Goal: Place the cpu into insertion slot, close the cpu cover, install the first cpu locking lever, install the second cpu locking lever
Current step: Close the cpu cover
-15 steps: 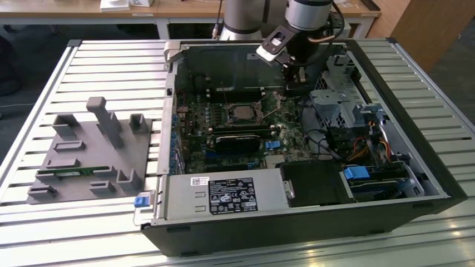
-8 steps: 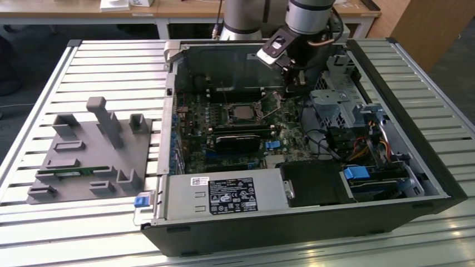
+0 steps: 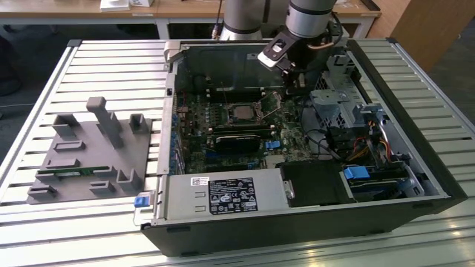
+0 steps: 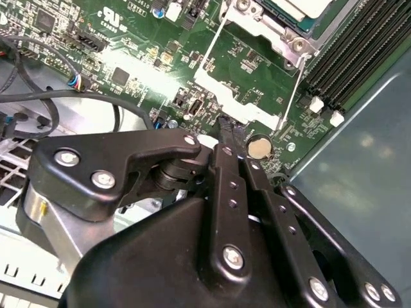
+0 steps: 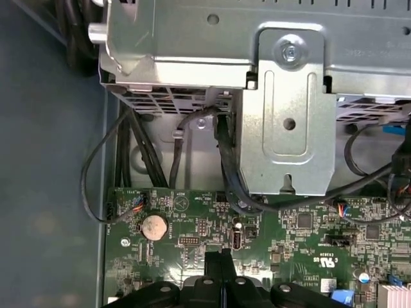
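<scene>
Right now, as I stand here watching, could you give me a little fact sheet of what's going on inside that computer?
setting: open computer case on a slatted table
cpu: lying in the insertion slot
cpu cover: swung open, off the socket
end effector: shut, tips at the cover's free edge
close by: coin battery beside the tips
outside the case: grey fixture

Green motherboard [image 3: 222,142] in a black computer case [image 3: 297,228], on a table [image 3: 74,239] striped with silver-grey slats.
The cpu [image 3: 243,113] has a silvery-grey top; the cpu cover [image 4: 221,90] is pale bright metal. The gripper [image 4: 226,127] is black with silver screws. The memory slots [image 4: 359,51] are black with white latches. The coin battery [image 5: 154,226] is silver, the drive cage [image 5: 289,109] plain grey, the fixture block [image 3: 89,156] matt grey.
</scene>
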`<state>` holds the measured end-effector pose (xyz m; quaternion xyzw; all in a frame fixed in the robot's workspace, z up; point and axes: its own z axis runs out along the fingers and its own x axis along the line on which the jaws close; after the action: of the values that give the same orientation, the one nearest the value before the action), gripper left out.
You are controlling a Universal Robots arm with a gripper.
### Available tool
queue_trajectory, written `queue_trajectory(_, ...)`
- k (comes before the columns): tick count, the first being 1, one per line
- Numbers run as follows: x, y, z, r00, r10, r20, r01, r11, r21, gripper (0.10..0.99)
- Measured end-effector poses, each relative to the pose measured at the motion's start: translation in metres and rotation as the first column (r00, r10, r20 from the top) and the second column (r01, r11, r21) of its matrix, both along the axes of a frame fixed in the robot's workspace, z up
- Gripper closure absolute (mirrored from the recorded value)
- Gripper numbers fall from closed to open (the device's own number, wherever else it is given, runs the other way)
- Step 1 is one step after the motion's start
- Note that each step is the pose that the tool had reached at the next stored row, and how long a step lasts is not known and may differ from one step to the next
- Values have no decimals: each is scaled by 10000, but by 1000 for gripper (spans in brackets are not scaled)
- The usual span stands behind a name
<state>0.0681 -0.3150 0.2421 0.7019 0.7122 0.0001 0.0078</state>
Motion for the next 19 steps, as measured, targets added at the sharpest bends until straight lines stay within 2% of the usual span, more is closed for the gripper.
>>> queue_trajectory(2, -16, 2, -5, 10000, -1, -1, 1, 10000, -2, 965)
queue_trajectory(6, -101, 8, -8, 10000, -1, 0, 1, 10000, 1, 965)
queue_trajectory(19, -462, 12, -16, 10000, -1, 1, 1, 10000, 2, 965)
